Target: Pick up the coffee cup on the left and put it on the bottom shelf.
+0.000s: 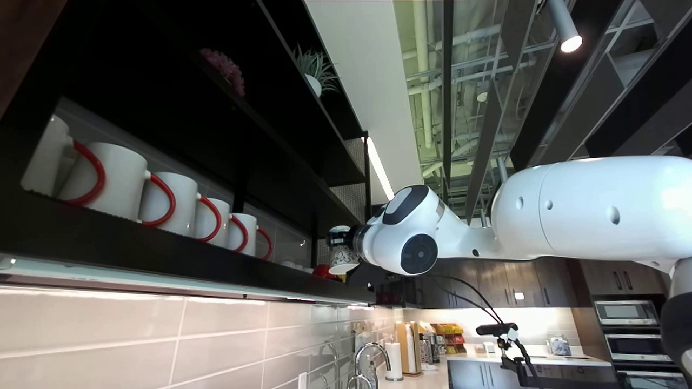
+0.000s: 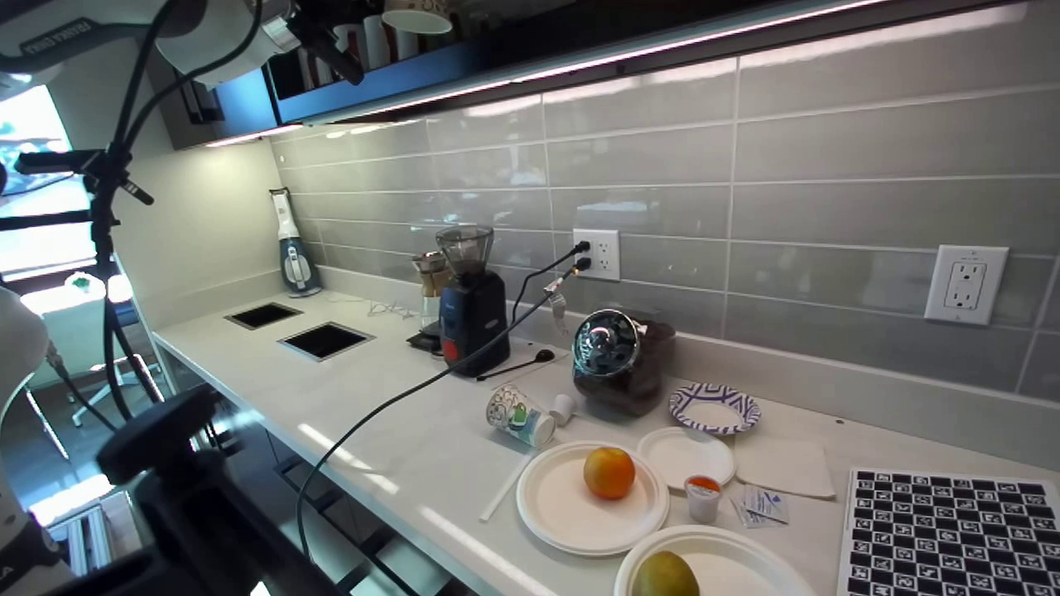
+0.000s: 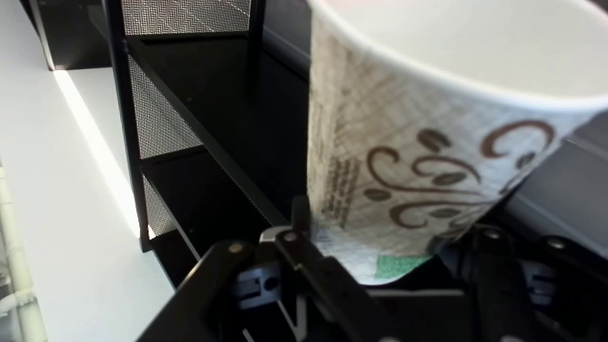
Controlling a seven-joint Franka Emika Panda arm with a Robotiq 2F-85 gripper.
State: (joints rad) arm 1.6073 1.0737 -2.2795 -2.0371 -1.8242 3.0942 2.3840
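Note:
My gripper [image 3: 373, 230] is shut on the coffee cup [image 3: 408, 180], a pale paper cup with brown swirls and a green patch near its base. One finger [image 3: 301, 216] presses either side of the narrow lower end. In the wrist view the open mouth faces away from the palm. The coffee cup [image 1: 343, 258] shows in an exterior view near the far end of the bottom shelf [image 1: 162, 249], its wide rim lower. Whether it is inside or in front of the shelf opening I cannot tell. Another exterior view catches only part of the coffee cup [image 2: 418, 16] at its top edge.
White mugs [image 1: 116, 178] with red handles line the bottom shelf. A red object [image 1: 323, 271] sits beside the held cup in that view. Upper tiers and a mesh side panel [image 3: 164, 123] stand close by. Below, the counter holds another paper cup [image 2: 520, 416], a grinder [image 2: 474, 314] and plates.

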